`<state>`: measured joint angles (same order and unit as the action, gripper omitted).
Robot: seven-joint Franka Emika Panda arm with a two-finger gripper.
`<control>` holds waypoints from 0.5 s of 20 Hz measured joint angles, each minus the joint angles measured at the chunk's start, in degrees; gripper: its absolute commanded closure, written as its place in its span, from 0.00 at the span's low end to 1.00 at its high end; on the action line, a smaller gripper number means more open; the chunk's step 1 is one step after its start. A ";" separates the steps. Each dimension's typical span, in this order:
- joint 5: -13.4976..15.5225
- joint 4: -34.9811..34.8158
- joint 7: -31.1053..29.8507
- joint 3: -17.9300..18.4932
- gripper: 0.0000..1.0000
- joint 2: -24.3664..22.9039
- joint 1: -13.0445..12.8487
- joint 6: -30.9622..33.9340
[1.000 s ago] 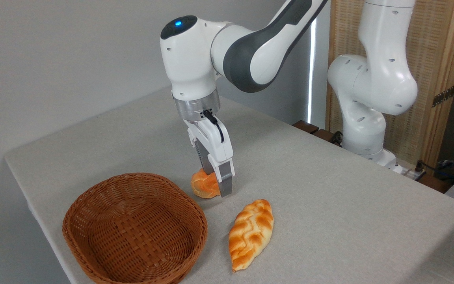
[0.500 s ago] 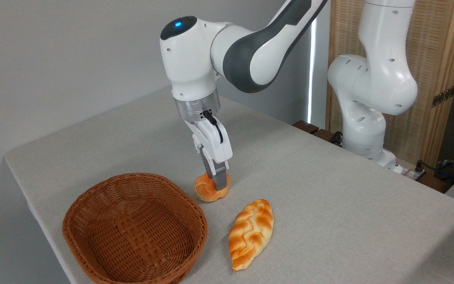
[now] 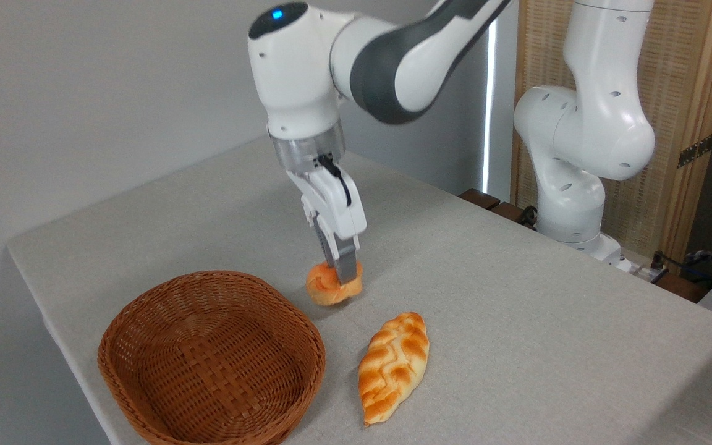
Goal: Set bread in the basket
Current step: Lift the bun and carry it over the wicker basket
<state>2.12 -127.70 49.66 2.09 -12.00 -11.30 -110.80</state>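
Basket (image 3: 211, 361): oval brown wicker, standing on the grey counter (image 3: 517, 321), nothing inside it. Bread (image 3: 331, 285): small round orange bun, just past the basket's far-right rim, raised slightly off the counter with a shadow beneath. Gripper (image 3: 345, 276): pointing down from the white arm, fingers pinching the bun from above. Braided loaf (image 3: 393, 366): golden, pointed ends, lying flat to the right of the basket, apart from it.
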 measured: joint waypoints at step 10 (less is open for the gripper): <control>4.34 11.57 0.00 2.98 0.67 -0.53 0.53 2.75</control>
<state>6.46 -116.13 49.66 5.07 -12.53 -10.76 -108.05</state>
